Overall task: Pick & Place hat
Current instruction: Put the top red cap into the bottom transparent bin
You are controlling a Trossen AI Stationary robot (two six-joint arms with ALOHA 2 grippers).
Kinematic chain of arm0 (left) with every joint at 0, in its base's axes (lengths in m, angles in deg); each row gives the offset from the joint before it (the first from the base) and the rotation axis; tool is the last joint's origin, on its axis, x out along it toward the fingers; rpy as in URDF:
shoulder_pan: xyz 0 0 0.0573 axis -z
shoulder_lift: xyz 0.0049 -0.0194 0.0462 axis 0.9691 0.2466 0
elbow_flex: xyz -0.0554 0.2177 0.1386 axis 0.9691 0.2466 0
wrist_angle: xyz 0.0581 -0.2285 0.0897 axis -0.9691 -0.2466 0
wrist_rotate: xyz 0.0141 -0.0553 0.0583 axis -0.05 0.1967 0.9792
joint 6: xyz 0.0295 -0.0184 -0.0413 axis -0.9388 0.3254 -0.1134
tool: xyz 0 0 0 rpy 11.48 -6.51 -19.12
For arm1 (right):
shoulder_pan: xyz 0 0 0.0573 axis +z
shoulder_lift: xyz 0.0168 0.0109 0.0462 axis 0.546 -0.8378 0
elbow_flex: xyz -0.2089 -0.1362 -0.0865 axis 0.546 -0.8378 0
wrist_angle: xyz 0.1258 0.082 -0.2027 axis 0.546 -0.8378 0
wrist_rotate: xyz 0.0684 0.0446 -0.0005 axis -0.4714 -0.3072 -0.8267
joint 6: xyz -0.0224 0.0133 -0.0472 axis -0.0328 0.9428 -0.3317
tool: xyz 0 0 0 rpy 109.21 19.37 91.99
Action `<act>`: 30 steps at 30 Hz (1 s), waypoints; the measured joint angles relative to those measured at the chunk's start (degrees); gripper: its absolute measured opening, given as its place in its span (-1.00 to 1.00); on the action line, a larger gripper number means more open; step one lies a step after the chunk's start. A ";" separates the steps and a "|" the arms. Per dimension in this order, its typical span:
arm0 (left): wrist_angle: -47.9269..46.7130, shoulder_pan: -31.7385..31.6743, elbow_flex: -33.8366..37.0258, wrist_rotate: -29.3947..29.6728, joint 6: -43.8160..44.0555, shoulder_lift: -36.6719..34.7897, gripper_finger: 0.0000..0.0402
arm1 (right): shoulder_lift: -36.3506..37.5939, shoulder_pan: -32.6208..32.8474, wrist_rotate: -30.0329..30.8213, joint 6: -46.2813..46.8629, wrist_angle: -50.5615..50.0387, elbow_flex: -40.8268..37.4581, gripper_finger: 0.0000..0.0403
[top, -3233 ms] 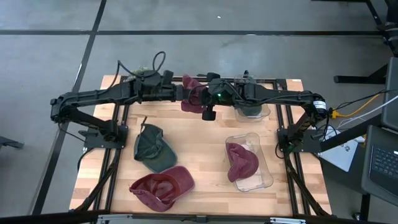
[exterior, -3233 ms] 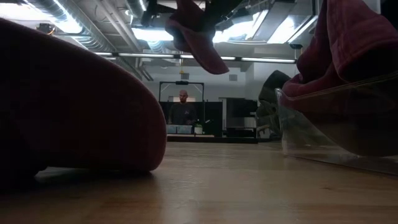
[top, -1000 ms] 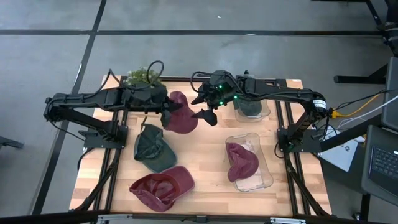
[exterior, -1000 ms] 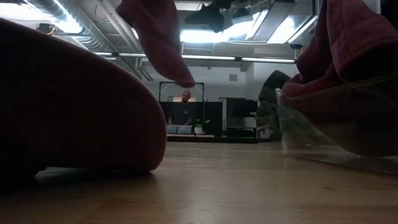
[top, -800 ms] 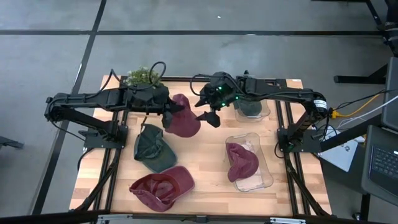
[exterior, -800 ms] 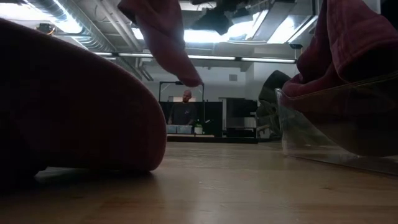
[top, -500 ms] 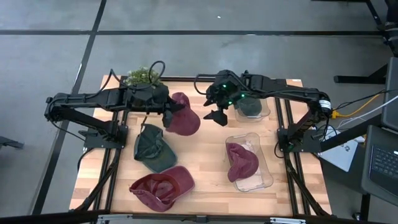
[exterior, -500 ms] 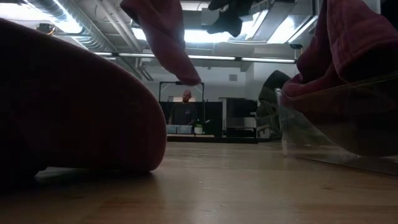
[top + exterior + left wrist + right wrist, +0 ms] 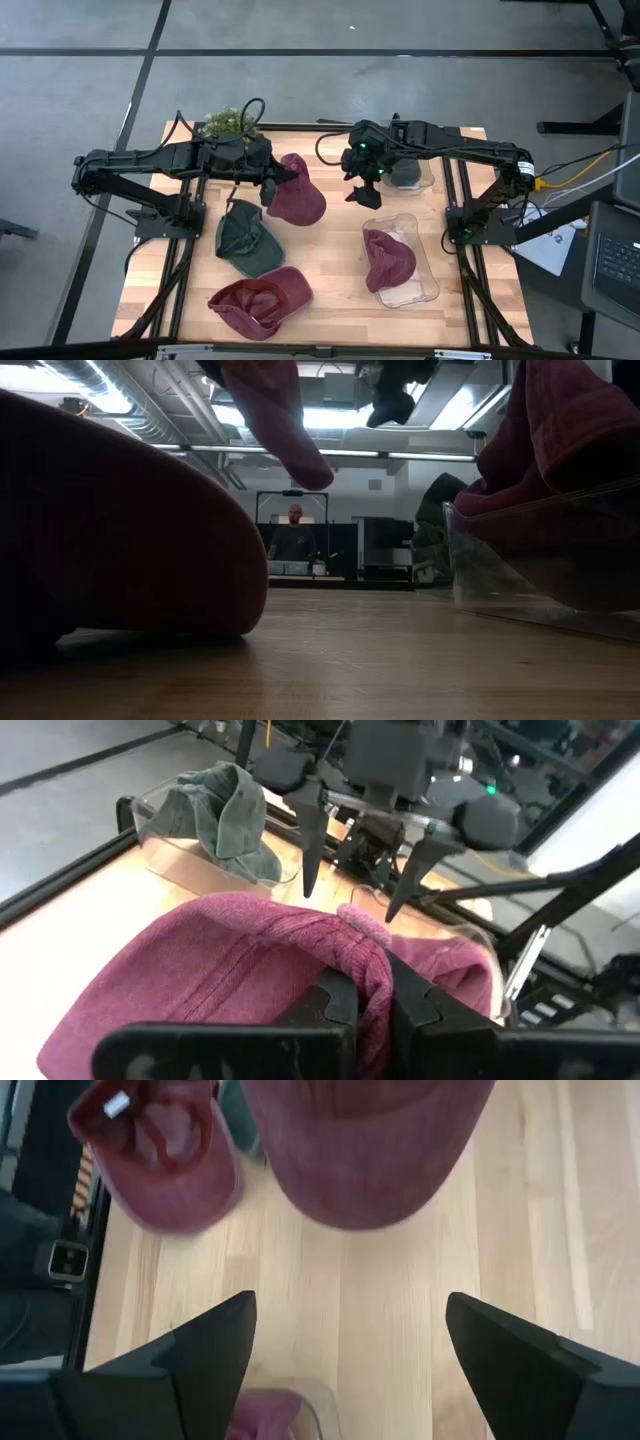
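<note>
A maroon hat (image 9: pixel 300 192) hangs in the air over the table's far middle, with my left gripper (image 9: pixel 270 186) shut on it. In the low view the maroon hat (image 9: pixel 275 415) hangs well clear of the tabletop. My right gripper (image 9: pixel 357 192) stands open just right of the hat, tipped downward, with nothing between its fingers. Its wrist view looks down past the maroon hat's lower edge (image 9: pixel 370 1160) to the bare wood. The left wrist view shows my right gripper (image 9: pixel 350 895) just beyond the maroon hat (image 9: pixel 220 980). My left gripper pinches a bunched fold of the hat's cloth (image 9: pixel 366 952) between its two fingers, close to a small knob on the crown. The fingers come from the table's left, slanting slightly down. The hat hangs from the hold, lifted clear of the table.
A dark green hat (image 9: pixel 245 238) and an upturned maroon hat (image 9: pixel 262 300) lie on the near left of the table. One clear bin (image 9: pixel 425 290) holds a maroon hat, another clear bin (image 9: pixel 428 180) a green one. A green plant (image 9: pixel 228 122) sits at the far edge.
My right gripper has drawn away from the held hat toward the table's right edge and tipped its fingers further downward, now open. My left gripper has closed on the hat, taking it over from the right; the hat still hangs clear.
</note>
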 joint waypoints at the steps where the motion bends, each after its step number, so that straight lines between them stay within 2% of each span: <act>1: 0.17 0.00 0.00 0.07 1.10 0.00 -0.96 | 0.00 0.00 -0.06 -0.54 -0.49 0.00 0.61; 9: 0.48 2.79 -0.02 6.87 4.41 1.31 -0.97 | 1.35 0.92 -0.92 -7.62 -8.42 0.00 0.61; 16: 3.86 4.90 -0.02 10.95 7.13 4.42 -0.96 | 7.36 0.86 -0.39 -10.90 -11.83 -0.85 0.61; 23: 14.48 5.27 -0.02 12.94 8.29 8.90 -0.96 | 16.64 0.81 0.18 -9.51 -7.45 -8.92 0.61; 30: 22.93 5.27 -0.02 14.24 8.84 12.17 -0.96 | 25.61 0.81 1.09 -4.25 0.14 -21.62 0.61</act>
